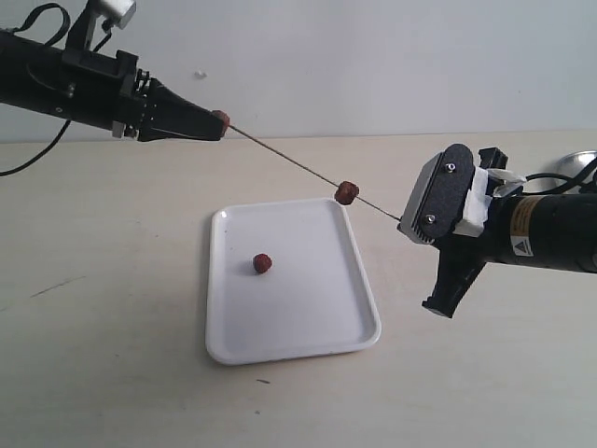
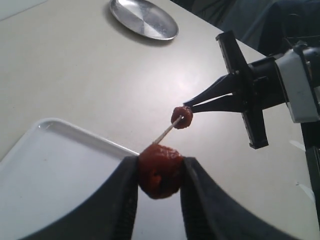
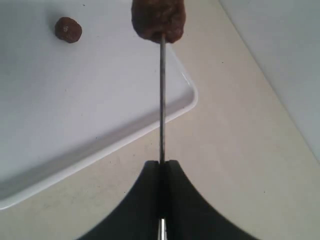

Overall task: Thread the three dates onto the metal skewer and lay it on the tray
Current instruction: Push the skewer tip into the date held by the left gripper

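Note:
A thin metal skewer (image 1: 289, 161) (image 3: 162, 100) slants above the table. My right gripper (image 1: 406, 222) (image 3: 161, 162) is shut on its lower end. One date (image 1: 346, 192) (image 2: 182, 117) (image 3: 158, 20) is threaded on it, close to the right fingers. My left gripper (image 1: 220, 121) (image 2: 160, 166) is shut on a second date (image 1: 221, 119) (image 2: 160, 170), held where the skewer's upper end (image 2: 164, 135) meets it. A third date (image 1: 263, 264) (image 3: 68, 29) lies loose on the white tray (image 1: 308, 299) (image 2: 50, 175) (image 3: 75, 110) below.
A round silver dish (image 2: 144, 18) (image 1: 583, 168) sits on the beige table behind the right arm. A white wall bounds the table's far edge.

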`<action>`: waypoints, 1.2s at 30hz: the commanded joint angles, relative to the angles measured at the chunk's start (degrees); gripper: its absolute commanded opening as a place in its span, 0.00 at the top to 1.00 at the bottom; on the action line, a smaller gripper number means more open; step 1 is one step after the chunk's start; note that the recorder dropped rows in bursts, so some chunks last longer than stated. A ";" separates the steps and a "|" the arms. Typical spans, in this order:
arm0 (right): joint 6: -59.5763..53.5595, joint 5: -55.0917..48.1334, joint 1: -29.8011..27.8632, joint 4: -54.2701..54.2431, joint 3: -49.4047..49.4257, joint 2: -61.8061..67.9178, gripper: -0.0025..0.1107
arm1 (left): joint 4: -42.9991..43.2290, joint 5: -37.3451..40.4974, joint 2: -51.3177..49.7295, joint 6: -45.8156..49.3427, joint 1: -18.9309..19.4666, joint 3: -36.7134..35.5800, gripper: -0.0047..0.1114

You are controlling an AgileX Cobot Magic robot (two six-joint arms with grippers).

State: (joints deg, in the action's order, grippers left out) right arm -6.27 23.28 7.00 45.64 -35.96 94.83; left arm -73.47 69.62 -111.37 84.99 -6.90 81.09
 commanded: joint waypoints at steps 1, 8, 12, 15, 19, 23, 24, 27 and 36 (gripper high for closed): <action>0.54 -0.04 -0.13 -0.61 0.02 -0.02 0.98 | 0.44 0.34 0.83 0.13 0.44 0.33 0.71; 0.54 -0.62 -0.13 -0.61 0.02 -0.02 0.98 | -0.41 0.34 0.83 0.24 1.30 0.33 0.71; 0.54 -0.62 -0.13 -0.61 0.02 -0.02 0.98 | -0.53 0.34 0.83 0.24 1.30 0.33 0.71; 0.54 -0.60 -0.02 -0.16 0.02 -0.02 0.98 | -1.11 0.34 0.83 0.24 1.18 0.33 0.71; 1.84 -0.45 -0.02 1.65 0.02 -0.02 0.98 | -1.70 0.34 0.83 0.24 0.98 0.33 0.71; 1.84 0.01 -0.02 1.63 0.02 -0.02 0.98 | -1.71 -0.10 0.72 0.24 0.98 0.33 0.71; 1.84 0.28 -0.02 1.63 0.02 -0.02 0.98 | -1.71 -0.10 0.72 0.24 0.98 0.33 0.71; 1.84 0.56 -0.02 1.63 0.02 -0.02 0.98 | -1.71 -0.14 0.72 0.24 0.61 0.33 0.71; 2.06 0.55 -0.02 1.63 0.02 -0.02 0.98 | -1.56 -2.04 -1.19 0.13 -0.53 0.33 0.71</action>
State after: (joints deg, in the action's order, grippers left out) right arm -4.53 22.79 7.00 47.28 -35.96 94.83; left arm -74.05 68.64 -111.77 84.99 -6.95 81.09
